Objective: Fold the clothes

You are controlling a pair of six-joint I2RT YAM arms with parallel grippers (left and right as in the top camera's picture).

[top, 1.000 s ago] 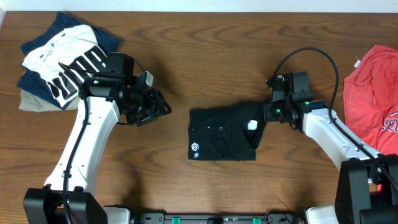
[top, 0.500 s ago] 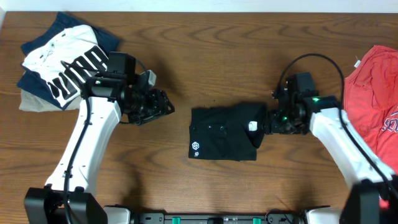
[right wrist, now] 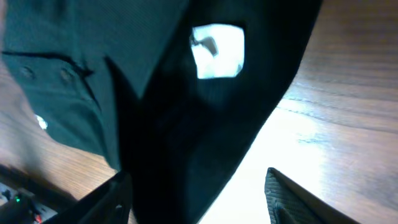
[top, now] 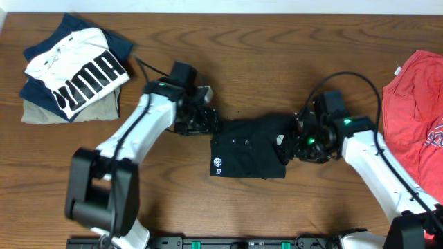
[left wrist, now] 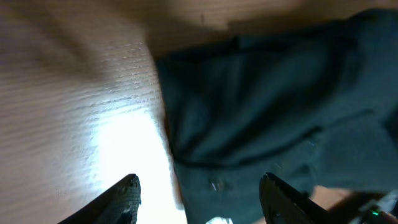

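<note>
Lying folded into a rough rectangle at the middle of the desk (top: pixel 277 55), the black garment (top: pixel 246 149) shows its white hexagon logo (top: pixel 217 164) near the lower left corner and a white tag (right wrist: pixel 217 42) toward its right side. The left fingers (top: pixel 210 124) stand apart at its upper left corner, with the cloth's left edge running between them in the wrist view. The right fingers (top: pixel 288 143) are likewise apart, straddling a raised fold at the right edge. A PUMA shirt (top: pixel 83 72) tops a pile far left, and a red T-shirt (top: pixel 412 111) lies far right.
</note>
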